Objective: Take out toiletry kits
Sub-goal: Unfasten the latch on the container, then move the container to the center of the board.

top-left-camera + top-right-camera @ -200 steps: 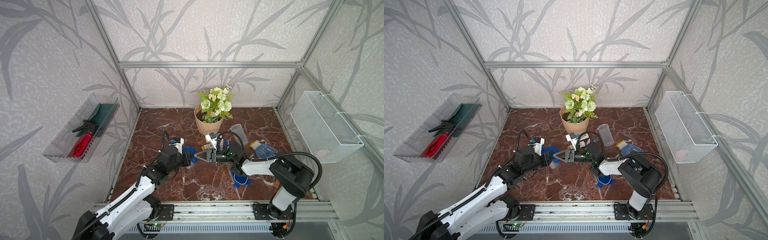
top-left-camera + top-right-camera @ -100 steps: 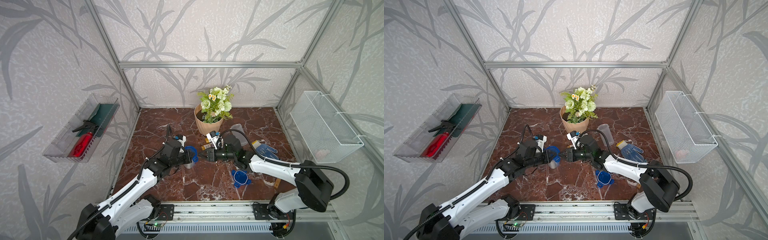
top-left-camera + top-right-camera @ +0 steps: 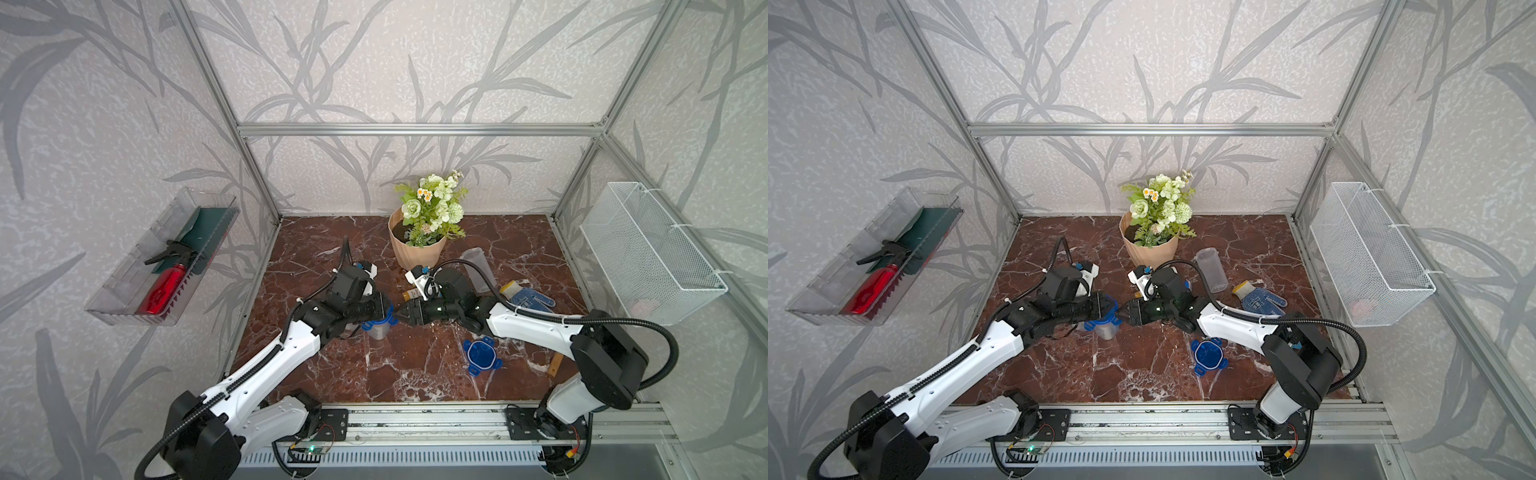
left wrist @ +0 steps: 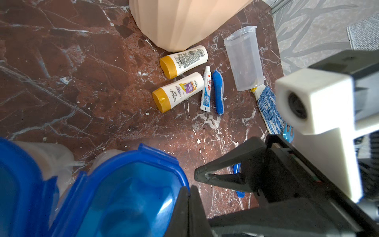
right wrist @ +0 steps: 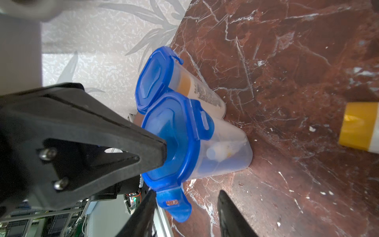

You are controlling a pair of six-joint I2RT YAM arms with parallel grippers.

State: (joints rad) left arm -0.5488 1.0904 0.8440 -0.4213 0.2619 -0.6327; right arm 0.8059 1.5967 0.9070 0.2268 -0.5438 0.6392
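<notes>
Progress roughly a third: one kit (image 4: 180, 90) out on counter (image 4: 82, 82), two lidded jars (image 5: 217, 143) unemptied. Left tool (image 5: 162, 149) pressed together on lid (image 5: 174, 127), right tool (image 5: 186, 192) spread at its clip (image 5: 176, 205)

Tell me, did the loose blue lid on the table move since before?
No. The loose blue lid sits in the same spot, just as far in front of the flower pot.

A beige ribbed flower pot (image 3: 417, 249) stands beyond the right hand (image 3: 398, 314). Two clear plastic jars with blue lids (image 5: 215, 147) stand just before it. A loose blue lid (image 3: 481, 356) lies near it on the red marble counter (image 3: 415, 374).
</notes>
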